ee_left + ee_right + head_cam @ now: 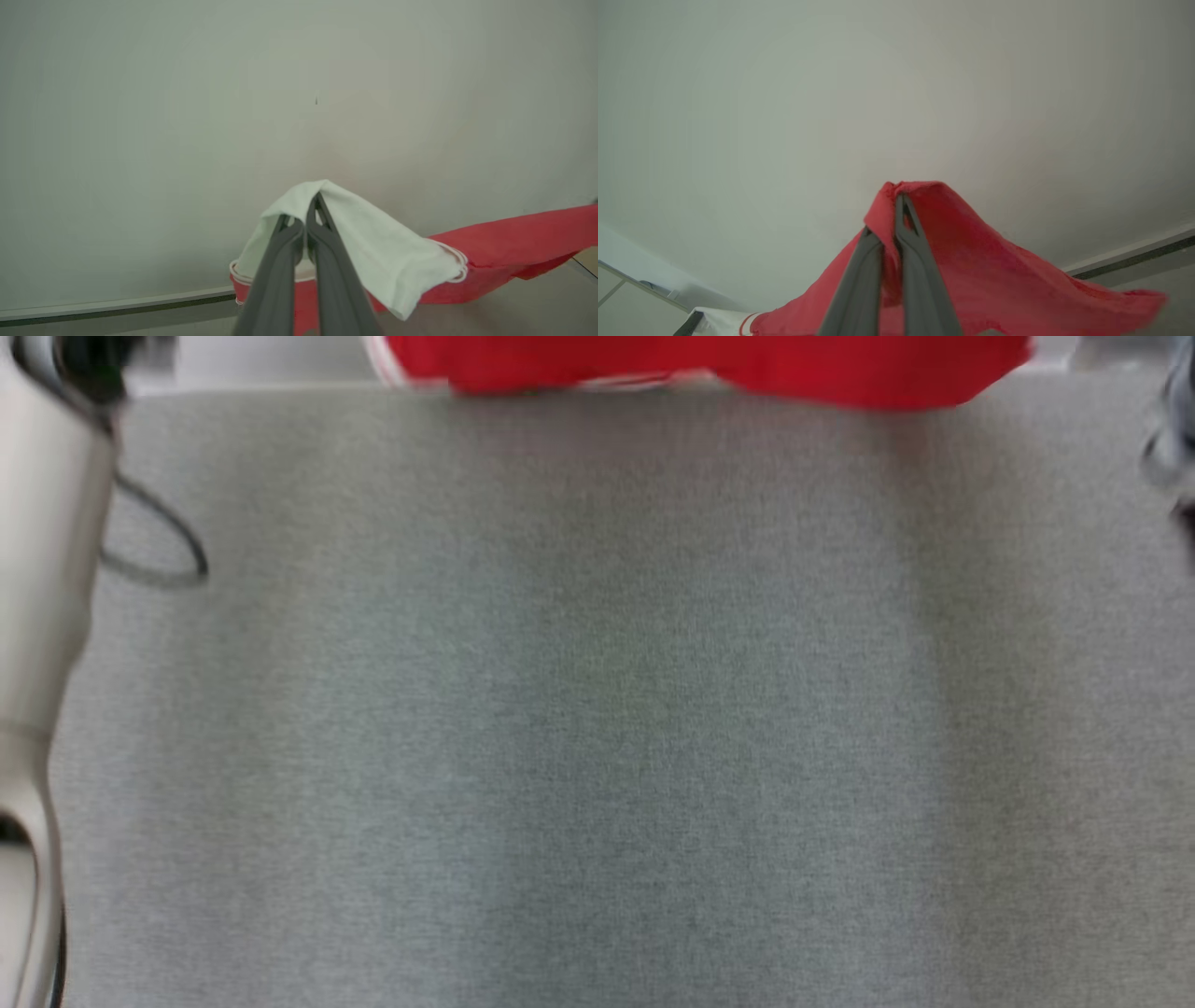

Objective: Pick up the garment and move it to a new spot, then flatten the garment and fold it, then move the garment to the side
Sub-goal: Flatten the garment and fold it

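We looked down on a grey cloth-covered counter (616, 728), a pale wall (187, 116) beyond; the red garment (709, 364) stretched above its far edge; our left end effector (303, 219) was clamped on the garment's white part, our right end effector (885, 214) on red fabric; our pale left forearm (47, 569) and a looped cable (168, 555) flanked the left side.

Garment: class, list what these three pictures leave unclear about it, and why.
Head view: the garment is cut off by the top edge and blurred; its type and full shape cannot be told.
Left wrist view: its white part drapes over the left tool, hiding the pinch.
Right wrist view: red cloth covers the right tool likewise.
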You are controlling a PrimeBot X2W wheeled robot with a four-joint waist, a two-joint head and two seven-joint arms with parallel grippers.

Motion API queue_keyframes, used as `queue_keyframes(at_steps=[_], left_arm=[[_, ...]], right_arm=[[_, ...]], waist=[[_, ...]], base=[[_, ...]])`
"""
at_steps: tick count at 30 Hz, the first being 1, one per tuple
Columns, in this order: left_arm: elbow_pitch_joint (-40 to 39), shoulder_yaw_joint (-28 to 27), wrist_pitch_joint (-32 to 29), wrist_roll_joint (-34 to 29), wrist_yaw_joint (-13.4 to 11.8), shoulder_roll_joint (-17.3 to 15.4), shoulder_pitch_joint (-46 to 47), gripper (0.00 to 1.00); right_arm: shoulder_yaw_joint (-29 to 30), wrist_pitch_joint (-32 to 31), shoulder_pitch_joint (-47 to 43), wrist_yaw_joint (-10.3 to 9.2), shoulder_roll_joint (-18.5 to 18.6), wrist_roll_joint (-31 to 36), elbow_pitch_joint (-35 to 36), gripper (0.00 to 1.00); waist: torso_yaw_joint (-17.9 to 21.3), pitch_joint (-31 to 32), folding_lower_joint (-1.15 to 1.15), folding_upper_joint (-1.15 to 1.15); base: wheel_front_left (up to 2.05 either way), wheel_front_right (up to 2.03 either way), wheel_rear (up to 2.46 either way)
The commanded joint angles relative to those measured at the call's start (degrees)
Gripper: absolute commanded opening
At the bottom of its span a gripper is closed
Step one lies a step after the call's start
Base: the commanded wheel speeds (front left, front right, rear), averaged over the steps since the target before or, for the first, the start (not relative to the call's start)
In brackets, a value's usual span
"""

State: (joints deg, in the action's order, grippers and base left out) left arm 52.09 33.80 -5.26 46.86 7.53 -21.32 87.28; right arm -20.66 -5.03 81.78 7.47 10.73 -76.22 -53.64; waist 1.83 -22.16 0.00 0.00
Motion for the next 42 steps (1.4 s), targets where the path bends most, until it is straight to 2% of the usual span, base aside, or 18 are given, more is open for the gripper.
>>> queue_keyframes(at_steps=[1,11,16,23,33,39,42], left_arm=[[-1.39,1.07,-1.22,1.74,-0.1,-1.45,-2.88,0.0],[-14.49,12.43,-18.65,14.47,-0.1,-9.38,-19.33,0.0],[-20.47,15.76,-25.76,19.53,-0.09,-13.2,-26.75,0.0],[-31.37,19.66,-34.32,24.46,-0.3,-20.39,-37.16,0.0],[-51.82,21.89,-42.61,32.07,-6.11,-31.16,-48.86,0.0],[-64.28,22.35,-44.67,35.8,-10.03,-37.52,-53.88,0.0],[-68.2,22.37,-44.86,37.46,-11.51,-39.24,-55.65,0.0]], right_arm=[[-1.07,-1.04,-2.88,0.03,0.28,-0.42,0.63,0.0],[-8.35,-10.79,-20.95,0.03,4.3,-1.55,5.02,0.0],[-11.06,-15.83,-29.98,0.03,6.81,-2.98,6.9,0.0],[-14.64,-24.43,-41.52,0.03,11.97,-4.79,11.77,0.0],[-16.35,-28.64,-55.59,0.03,20.11,-5.56,23.05,0.0],[-16.7,-33.35,-65.09,0.03,28.74,-6.89,35.69,0.0],[-15.54,-34.39,-68.63,0.03,32.86,-7.29,41.01,0.0]], waist=[[-0.37,2.22,0.0,0.0],[-1.23,12.25,0.0,0.0],[-1.14,16.99,0.0,0.0],[-0.95,21.2,0.0,0.0],[-0.76,24.0,0.0,0.0],[-1.2,24.41,0.0,0.0],[-1.01,24.11,0.0,0.0]], base=[[0.0,0.0,0.0],[0.0,0.0,0.0],[0.0,0.0,0.0],[0.0,0.0,0.0],[0.0,0.0,0.0],[0.0,0.0,0.0],[0.0,0.0,0.0]])
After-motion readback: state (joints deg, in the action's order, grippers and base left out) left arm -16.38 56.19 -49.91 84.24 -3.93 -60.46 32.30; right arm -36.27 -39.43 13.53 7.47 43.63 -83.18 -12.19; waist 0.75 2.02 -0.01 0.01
